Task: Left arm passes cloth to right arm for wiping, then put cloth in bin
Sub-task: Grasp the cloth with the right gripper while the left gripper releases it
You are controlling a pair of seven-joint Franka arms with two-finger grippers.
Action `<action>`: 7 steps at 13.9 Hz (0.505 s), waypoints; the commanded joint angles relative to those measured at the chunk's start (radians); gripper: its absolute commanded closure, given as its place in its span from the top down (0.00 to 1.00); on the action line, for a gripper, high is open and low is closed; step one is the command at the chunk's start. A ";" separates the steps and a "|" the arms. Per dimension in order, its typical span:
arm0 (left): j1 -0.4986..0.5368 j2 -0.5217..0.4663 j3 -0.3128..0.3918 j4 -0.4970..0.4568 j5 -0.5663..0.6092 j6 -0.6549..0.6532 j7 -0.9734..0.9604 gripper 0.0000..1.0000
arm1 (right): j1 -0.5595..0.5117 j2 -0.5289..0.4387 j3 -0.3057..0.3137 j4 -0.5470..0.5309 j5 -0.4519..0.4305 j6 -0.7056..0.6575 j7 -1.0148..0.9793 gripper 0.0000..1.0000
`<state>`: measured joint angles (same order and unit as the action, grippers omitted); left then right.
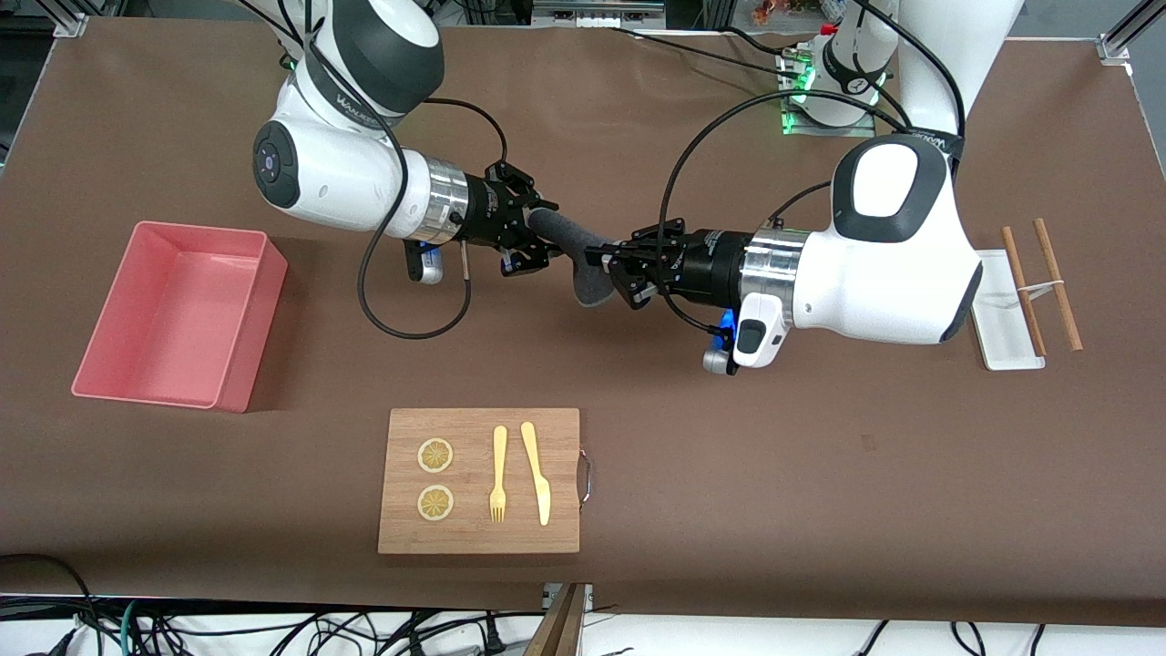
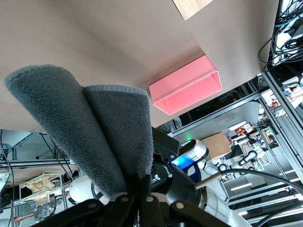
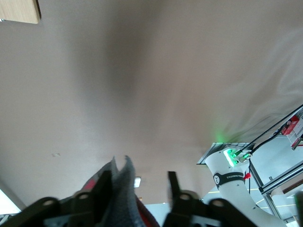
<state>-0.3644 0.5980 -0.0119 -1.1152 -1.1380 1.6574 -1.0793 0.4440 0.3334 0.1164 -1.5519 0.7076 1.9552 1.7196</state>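
The dark grey cloth hangs in the air between the two grippers, over the brown table mat. My left gripper is shut on one end of it; in the left wrist view the folded cloth stands out from the closed fingers of the left gripper. My right gripper is open around the cloth's other end. In the right wrist view the cloth lies against one finger, with a gap to the other finger of the right gripper. The salmon-pink bin stands empty toward the right arm's end; it also shows in the left wrist view.
A wooden cutting board with two lemon slices, a fork and a knife lies nearer the front camera than the grippers. A white tray with two brown sticks sits toward the left arm's end.
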 commanded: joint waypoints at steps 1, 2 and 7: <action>-0.007 0.014 0.009 0.032 -0.020 0.001 -0.014 0.00 | -0.004 0.006 0.000 0.019 0.024 -0.007 0.005 0.00; -0.007 0.014 0.010 0.031 -0.020 0.001 -0.014 0.00 | -0.004 0.006 0.000 0.019 0.024 -0.007 0.003 0.00; -0.004 0.013 0.010 0.028 -0.014 0.001 -0.019 0.49 | -0.007 0.006 0.000 0.019 0.021 -0.009 -0.002 0.00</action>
<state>-0.3643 0.5980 -0.0103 -1.1152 -1.1380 1.6575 -1.0794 0.4418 0.3334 0.1157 -1.5492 0.7082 1.9552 1.7195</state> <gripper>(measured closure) 0.722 0.982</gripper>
